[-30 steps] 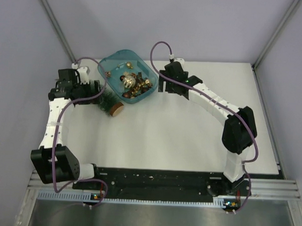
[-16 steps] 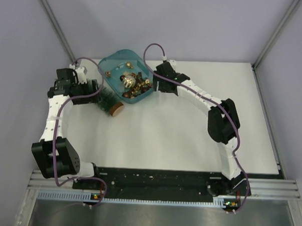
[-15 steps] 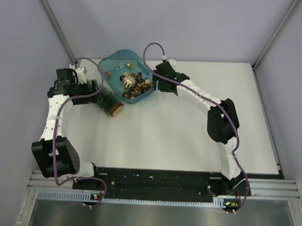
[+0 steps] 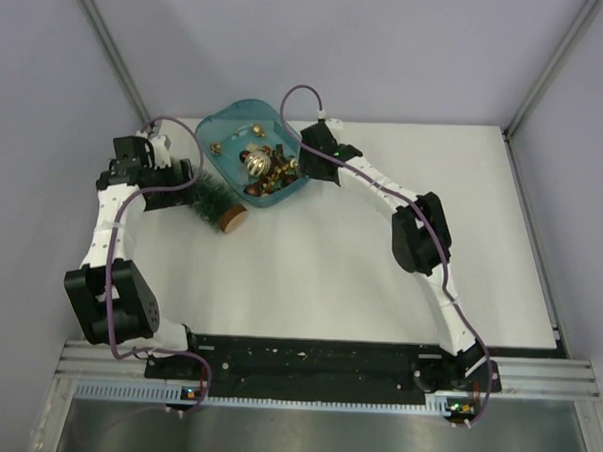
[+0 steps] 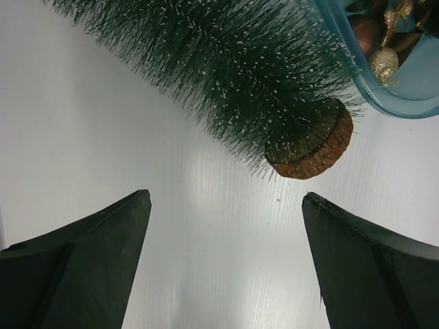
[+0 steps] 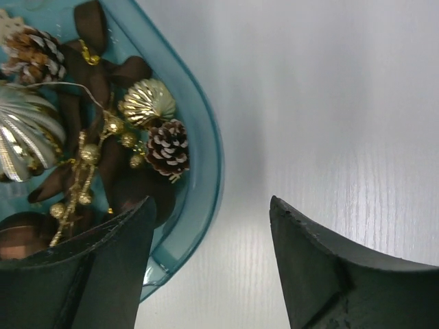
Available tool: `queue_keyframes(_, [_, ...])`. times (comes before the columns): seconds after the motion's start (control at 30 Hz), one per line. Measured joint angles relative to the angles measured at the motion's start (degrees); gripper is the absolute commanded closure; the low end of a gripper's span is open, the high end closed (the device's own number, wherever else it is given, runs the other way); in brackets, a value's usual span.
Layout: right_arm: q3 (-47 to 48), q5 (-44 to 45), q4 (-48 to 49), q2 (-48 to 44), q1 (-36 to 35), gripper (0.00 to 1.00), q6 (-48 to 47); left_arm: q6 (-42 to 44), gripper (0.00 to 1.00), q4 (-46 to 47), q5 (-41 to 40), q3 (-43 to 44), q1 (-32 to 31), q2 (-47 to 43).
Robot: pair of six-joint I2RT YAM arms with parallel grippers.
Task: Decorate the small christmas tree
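- Top view: one white counter and two arms.
  - One teal tray sits at the far edge, toward the far left corner.
  - One small christmas tree lies on its side on the counter, just beside the tray's near-left side; its wooden disc base points toward the near right; its tip is hidden under the left arm.
  - The left fingers hover over the tree, near the left edge; the right fingers hang over the tray's right rim; how far either pair is spread cannot be told from here.
  - The tray holds one heap of gold and brown ornaments, too small to count from this view.
- Left wrist view: the left fingers are spread wide and hold nothing; bare counter lies between the two dark tips.
  - The tree lies across the top, beyond both tips and apart from them; its green bristles are flecked white and meet the tray's wall; the disc base lies tilted just beside the tray's corner.
  - Inside that corner are one gold glitter drop and something brown, unclear.
- Right wrist view: the right fingers are spread wide and empty; the tray's rim runs between the tips, with bare counter under the right one.
  - In the tray:
    - two white-tipped pine cones;
    - one gold ribbed shell;
    - one large ribbed ball;
    - one sprig of gold beads;
    - brown ribbon bows, number unclear.
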State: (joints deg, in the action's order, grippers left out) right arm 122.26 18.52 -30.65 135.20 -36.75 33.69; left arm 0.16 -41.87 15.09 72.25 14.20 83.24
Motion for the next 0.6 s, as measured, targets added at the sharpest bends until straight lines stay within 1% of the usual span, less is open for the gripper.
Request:
queue_keyframes(0.07, [0.0,0.04,-0.39,1.29,0.17,0.44,0.5,-0.52,0.03,0.17,-0.37,0.22,0.37,0.72])
queue_keyframes(0.13, [0.0,0.07,0.28,1.95,0.28,0.55,1.46,-1.18,0.03,0.35,-0.83,0.74,0.7,1.75])
queue_keyframes(0.2, [0.0,0.46,0.33,1.92,0.28,0.68,1.55,-1.77,0.03,0.44,-1.14,1.18,0.76,2.62])
queue_keyframes(0.27, [-0.04,1.16,0.52,1.92,0.31,0.77,2.03,-2.05,0.03,0.42,-1.33,1.66,0.79,3.32])
queue_keyframes(0.33, [-1.09,2.45,1.38,1.73,0.55,0.79,3.43,-2.21,0.01,0.72,-1.6,2.05,0.83,3.87])
queue_keyframes(0.43, [-5.03,3.76,3.28,-0.2,1.38,0.8,3.76,-2.43,0.01,1.2,-2.51,2.64,0.81,4.83])
queue_keyframes(0.53, [-12.31,5.53,3.78,-4.09,1.77,0.81,3.48,-2.86,0.01,2.43,-4.28,2.69,0.83,5.97])
queue_keyframes(0.6, [-18.23,7.04,3.91,-8.98,2.34,0.81,3.85,-3.04,0.01,3.15,-5.18,2.69,0.83,6.47])
